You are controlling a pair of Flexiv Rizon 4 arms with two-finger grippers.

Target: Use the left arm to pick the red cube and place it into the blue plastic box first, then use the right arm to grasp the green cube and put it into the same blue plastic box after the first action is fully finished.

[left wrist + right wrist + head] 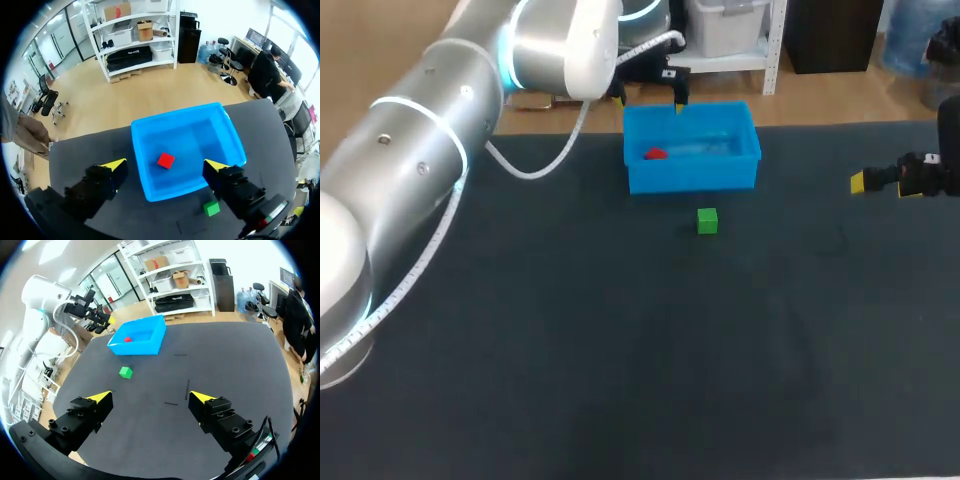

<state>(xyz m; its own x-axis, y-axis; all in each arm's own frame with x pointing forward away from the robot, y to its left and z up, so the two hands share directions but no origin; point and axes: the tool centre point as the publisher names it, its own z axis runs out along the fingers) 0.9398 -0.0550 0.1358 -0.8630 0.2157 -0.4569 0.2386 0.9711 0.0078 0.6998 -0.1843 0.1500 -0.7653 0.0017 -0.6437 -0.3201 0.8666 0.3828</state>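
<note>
A: Where is the red cube (166,160)?

B: Inside the blue plastic box (692,180), lying on its floor towards the left side and apart from the walls. Nothing is touching it.

A: And the box itself?

B: It sits on the dark table (620,350) at the far edge, a little right of the middle. The green cube (707,221) is on the table on the box's near side, close to the near wall but not touching it, roughly in line with the middle of the box.

A: What about the left gripper (166,165)?

B: It hangs above the box with its yellow-tipped fingers spread wide and nothing held. In the left wrist view the red cube lies below, between the two fingers, and the box's left wall lies close to the left tip. In the head view the left arm comes in from the left, and its fingers show over the far rim of the box.

A: And the right gripper (150,397)?

B: It is spread as well, and empty. It hovers over the right side of the table, well apart from both cubes. From its wrist camera the green cube is far ahead, with the box beyond that.
</note>
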